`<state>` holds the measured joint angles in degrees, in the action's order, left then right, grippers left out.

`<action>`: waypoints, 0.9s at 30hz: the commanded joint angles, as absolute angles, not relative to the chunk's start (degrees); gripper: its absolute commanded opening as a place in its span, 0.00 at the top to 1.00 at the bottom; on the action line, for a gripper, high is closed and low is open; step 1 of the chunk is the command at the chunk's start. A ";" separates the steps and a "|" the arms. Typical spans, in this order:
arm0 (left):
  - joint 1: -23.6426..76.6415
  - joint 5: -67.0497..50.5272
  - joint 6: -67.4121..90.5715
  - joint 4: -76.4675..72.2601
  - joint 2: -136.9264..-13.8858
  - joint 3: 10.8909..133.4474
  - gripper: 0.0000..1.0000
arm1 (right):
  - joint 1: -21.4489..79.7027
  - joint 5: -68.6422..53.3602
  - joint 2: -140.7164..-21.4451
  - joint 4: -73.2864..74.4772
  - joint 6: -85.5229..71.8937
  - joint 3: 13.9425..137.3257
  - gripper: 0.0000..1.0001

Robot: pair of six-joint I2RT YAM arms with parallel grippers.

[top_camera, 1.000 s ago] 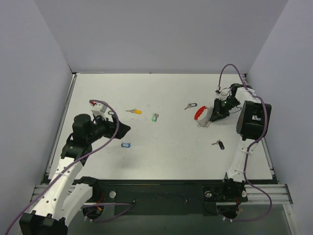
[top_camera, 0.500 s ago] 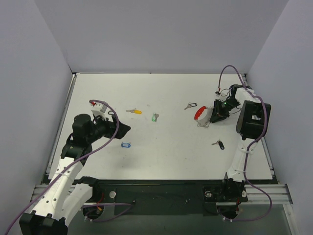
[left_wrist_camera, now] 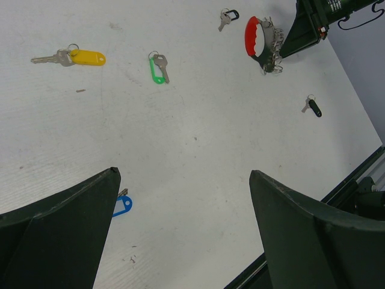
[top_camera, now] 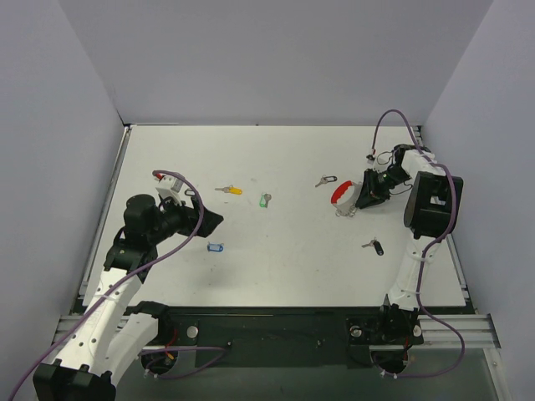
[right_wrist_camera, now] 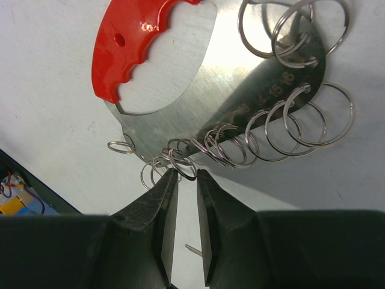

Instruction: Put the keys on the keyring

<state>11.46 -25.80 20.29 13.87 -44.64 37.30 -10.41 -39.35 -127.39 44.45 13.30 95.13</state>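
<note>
White table (top_camera: 292,267) with scattered keys (left_wrist_camera: 157,66), keyring (top_camera: 343,194)

Keyring (right_wrist_camera: 240,90): curved red plastic grip on a flat silver plate stamped with numbers, its edge strung with split rings (right_wrist_camera: 289,123) graded small to large; lies flat at the far right of the tabletop (top_camera: 284,267). Keys, five, silver, plastic-tagged, lying loose: yellow-tagged key (left_wrist_camera: 75,57) and green-tagged key (left_wrist_camera: 157,66) near each other, blue-tagged key (top_camera: 216,247) nearer the front. One black-tagged key (left_wrist_camera: 227,17) lies near the keyring, second black-tagged key (left_wrist_camera: 311,107) apart on its near side.
</note>
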 commanded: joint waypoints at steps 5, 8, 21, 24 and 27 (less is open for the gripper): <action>11.34 -26.89 19.25 11.43 -44.38 37.88 0.00 | -9.76 -40.43 -126.12 47.55 14.68 95.01 0.83; 11.16 -26.89 19.34 11.43 -44.30 37.79 0.00 | -9.58 -39.99 -126.21 47.46 14.59 95.27 0.82; 11.25 -26.81 19.34 11.34 -44.30 37.71 0.00 | -7.12 -35.51 -126.57 47.29 15.64 96.33 0.84; 11.34 -26.98 19.34 11.25 -44.38 37.79 0.00 | -7.12 -34.89 -125.95 47.29 16.08 96.24 0.90; 11.25 -27.16 19.25 11.16 -44.38 37.71 0.06 | -7.03 -34.80 -125.25 46.93 16.35 95.89 0.95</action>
